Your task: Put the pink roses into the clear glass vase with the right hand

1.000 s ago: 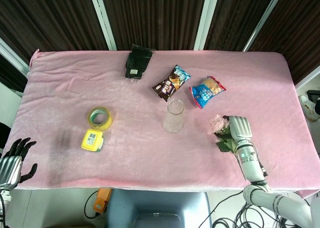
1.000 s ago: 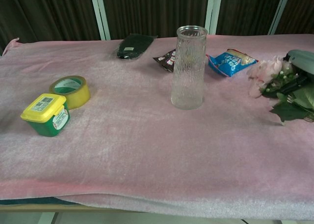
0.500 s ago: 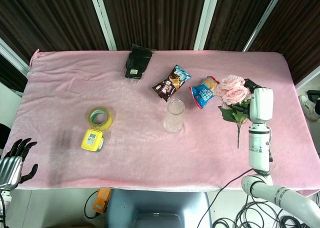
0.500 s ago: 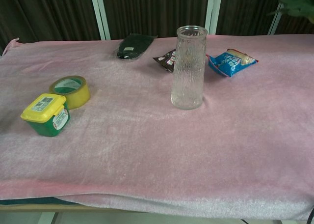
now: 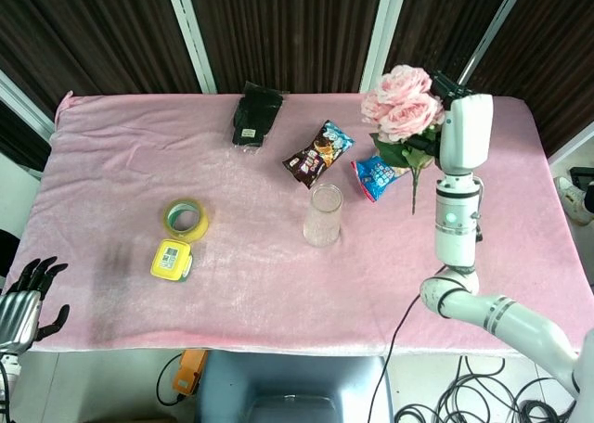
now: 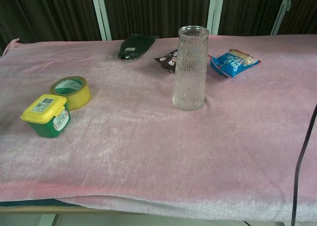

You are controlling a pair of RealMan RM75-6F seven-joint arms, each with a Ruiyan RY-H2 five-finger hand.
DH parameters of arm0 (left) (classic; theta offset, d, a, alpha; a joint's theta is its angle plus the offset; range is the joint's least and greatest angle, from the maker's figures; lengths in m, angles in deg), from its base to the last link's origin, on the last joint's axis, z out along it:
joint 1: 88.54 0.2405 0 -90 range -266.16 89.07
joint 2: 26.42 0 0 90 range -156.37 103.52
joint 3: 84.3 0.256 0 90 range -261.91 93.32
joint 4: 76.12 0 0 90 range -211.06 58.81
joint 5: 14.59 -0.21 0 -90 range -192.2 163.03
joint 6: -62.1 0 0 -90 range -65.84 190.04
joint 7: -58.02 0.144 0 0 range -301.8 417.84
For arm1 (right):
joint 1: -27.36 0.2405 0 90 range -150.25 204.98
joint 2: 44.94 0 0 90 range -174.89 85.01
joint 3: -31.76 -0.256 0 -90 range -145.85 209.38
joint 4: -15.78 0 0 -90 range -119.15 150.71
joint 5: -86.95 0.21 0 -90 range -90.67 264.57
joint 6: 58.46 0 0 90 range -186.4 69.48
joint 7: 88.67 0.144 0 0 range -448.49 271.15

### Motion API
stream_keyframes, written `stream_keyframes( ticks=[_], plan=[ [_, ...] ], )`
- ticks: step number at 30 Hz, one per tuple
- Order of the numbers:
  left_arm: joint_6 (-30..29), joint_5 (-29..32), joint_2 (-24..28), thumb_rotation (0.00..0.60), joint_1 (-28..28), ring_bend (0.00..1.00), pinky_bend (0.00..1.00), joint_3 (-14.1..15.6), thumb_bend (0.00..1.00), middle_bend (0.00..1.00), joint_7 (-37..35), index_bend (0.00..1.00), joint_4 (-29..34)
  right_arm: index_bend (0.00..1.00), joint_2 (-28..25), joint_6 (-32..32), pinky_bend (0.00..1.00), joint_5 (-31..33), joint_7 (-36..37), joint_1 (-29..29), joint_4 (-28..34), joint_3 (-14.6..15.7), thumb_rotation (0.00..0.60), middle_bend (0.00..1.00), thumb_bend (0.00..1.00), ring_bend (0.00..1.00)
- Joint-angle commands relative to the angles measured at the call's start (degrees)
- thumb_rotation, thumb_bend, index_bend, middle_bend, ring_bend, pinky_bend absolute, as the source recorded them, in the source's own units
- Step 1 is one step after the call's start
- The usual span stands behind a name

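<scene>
My right hand [image 5: 461, 126] holds the pink roses [image 5: 401, 102] high above the table in the head view, blooms up and to the left, green leaves and stem hanging down toward the blue snack bag. The flowers are up and to the right of the clear glass vase [image 5: 323, 215], which stands upright and empty near the table's middle; the chest view shows the vase [image 6: 190, 68] but neither the roses nor the right hand. My left hand [image 5: 26, 298] hangs off the table's front left corner, fingers spread, holding nothing.
A blue snack bag [image 5: 382, 170] and a brown snack bag [image 5: 318, 152] lie behind the vase, a black packet [image 5: 255, 114] further back. A yellow tape roll [image 5: 186, 219] and a yellow-lidded green tub [image 5: 172, 260] sit at the left. A black cable [image 6: 302, 161] crosses the chest view's right edge.
My right hand has lifted the roses off the table at the front right and carried them up high. The left hand stayed put.
</scene>
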Motion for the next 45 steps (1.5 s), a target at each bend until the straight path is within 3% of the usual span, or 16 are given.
stream_keyframes(
  ticks=[1, 13, 20, 26, 45],
  plan=[
    [0.0, 0.1, 0.0, 0.6, 0.0, 0.04, 0.3, -0.1, 0.39, 0.09, -0.2, 0.19, 0.0, 0.82, 1.7, -3.0, 0.96, 1.6, 1.2, 4.8, -4.3, -2.1, 0.6, 0.7, 0.33, 0.79],
    [-0.3, 0.8, 0.2, 0.6, 0.3, 0.04, 0.3, -0.5, 0.39, 0.09, -0.9, 0.19, -0.3, 0.82, 10.2, -7.9, 0.96, 2.1, 4.8, 16.8, -23.1, 0.1, 0.6, 0.7, 0.33, 0.79],
    [-0.4, 1.3, 0.3, 0.6, 0.5, 0.04, 0.3, -0.9, 0.39, 0.09, -1.5, 0.19, -0.4, 0.82, 14.8, -9.1, 0.96, 1.9, 9.5, 21.5, -30.4, 1.6, 0.6, 0.7, 0.33, 0.79],
    [-0.6, 1.6, 0.5, 0.6, 0.7, 0.04, 0.3, -1.2, 0.39, 0.09, -2.3, 0.19, -0.7, 0.82, 17.5, -8.9, 0.96, 2.4, 14.5, 23.7, -32.7, 2.0, 0.6, 0.7, 0.33, 0.79],
    [-1.3, 1.4, 0.6, 0.6, 1.1, 0.04, 0.3, -1.4, 0.39, 0.09, -3.0, 0.19, -0.7, 0.82, 20.8, -7.9, 0.96, 2.0, 18.4, 23.4, -37.7, 6.0, 0.6, 0.7, 0.33, 0.79]
  ],
)
